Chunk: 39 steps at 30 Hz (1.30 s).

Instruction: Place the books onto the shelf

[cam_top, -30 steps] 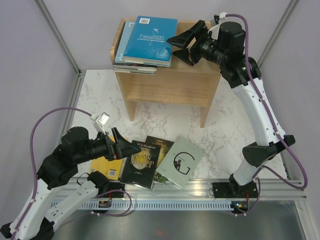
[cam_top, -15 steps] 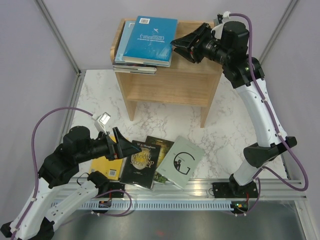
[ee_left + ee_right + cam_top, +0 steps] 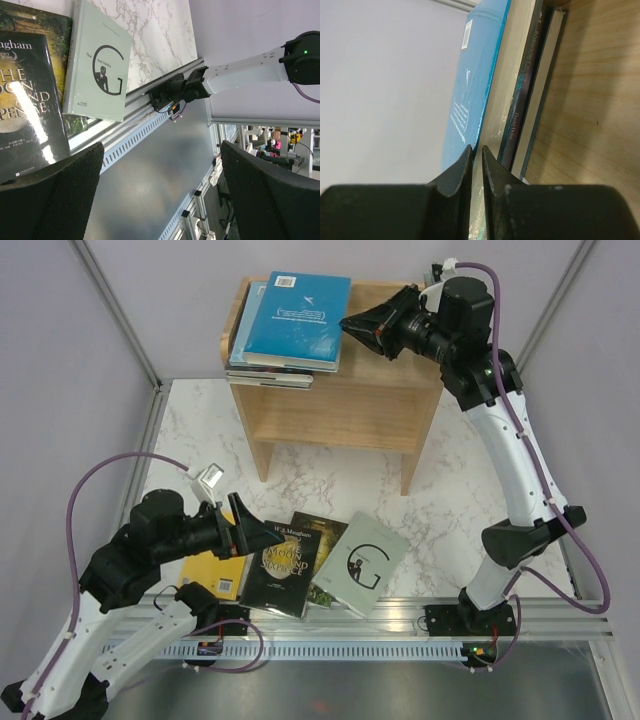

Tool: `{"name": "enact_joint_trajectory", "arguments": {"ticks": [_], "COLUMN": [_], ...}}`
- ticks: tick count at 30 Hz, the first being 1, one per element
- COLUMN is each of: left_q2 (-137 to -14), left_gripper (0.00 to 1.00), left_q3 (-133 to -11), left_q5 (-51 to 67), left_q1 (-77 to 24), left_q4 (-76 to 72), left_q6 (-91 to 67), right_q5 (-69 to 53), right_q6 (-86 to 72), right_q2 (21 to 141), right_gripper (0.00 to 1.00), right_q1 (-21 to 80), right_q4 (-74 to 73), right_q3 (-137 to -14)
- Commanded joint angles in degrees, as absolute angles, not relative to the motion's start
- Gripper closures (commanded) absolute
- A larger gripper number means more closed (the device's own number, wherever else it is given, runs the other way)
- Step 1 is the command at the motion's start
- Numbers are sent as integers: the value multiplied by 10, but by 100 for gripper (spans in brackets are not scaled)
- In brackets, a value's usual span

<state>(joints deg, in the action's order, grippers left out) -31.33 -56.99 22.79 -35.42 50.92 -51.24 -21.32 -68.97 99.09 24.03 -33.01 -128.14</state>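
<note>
the wooden shelf (image 3: pixel 335 412) stands at the far side of the marble tabletop (image 3: pixel 440 500). on its top tier, toward the left end, lies a flat stack of books with a blue book (image 3: pixel 295 318) uppermost, a barcode sticker near its far edge. the right end effector (image 3: pixel 347 325) is level with that stack, its tip pointing left and right at the blue book's right edge. in the right wrist view its fingers (image 3: pixel 460 172) stand almost together, only a thin slit between them, and the blue cover's edge runs down toward that slit. whether the tip touches or pinches the cover i cannot tell. below the blue cover in that view are cream page edges and a dark-spined book (image 3: pixel 524 95), all lying on the shelf's wood.

four more books lie fanned on the tabletop near the front edge, between the two arm bases. a yellow book (image 3: pixel 213 575) is at the left, partly hidden by the left arm. next to it is a black book (image 3: pixel 280 568) with a gold title, then a green illustrated book (image 3: pixel 40 22) largely covered by its neighbours. a pale grey-green book (image 3: pixel 362 565) lies at the right, overlapping the green one. the left end effector (image 3: pixel 262 534) hovers over the black book with its fingers (image 3: pixel 55 200) spread wide, holding nothing.
</note>
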Motion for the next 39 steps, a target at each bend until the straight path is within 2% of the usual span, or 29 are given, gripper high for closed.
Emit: {"name": "enact_joint_trajectory", "arguments": {"ticks": [1, 29, 32, 33, 35, 39], "left_q2": [-322, -345, -349, -351, -352, -355], "left_gripper": [0, 0, 0, 0, 0, 0], "left_q3": [-571, -565, -567, -568, -570, -577], "left_q5": [232, 229, 228, 227, 227, 229], "left_q1": [-352, -352, -352, -352, -352, -352], "left_q4": [502, 482, 481, 481, 481, 481], "left_q6": [-485, -466, -463, -462, -462, -461], "right_q5": [-222, -219, -220, -220, -218, -224], "right_q6": [-700, -733, -731, -730, -721, -718], "right_q2": [1014, 1088, 1090, 1089, 1078, 1034], "right_gripper": [84, 83, 79, 73, 69, 55], "right_q1": [255, 273, 272, 271, 256, 198], "right_q4": [-323, -281, -279, -279, -279, -248], "right_q3": [-1310, -1359, -1362, -1364, -1365, -1341]}}
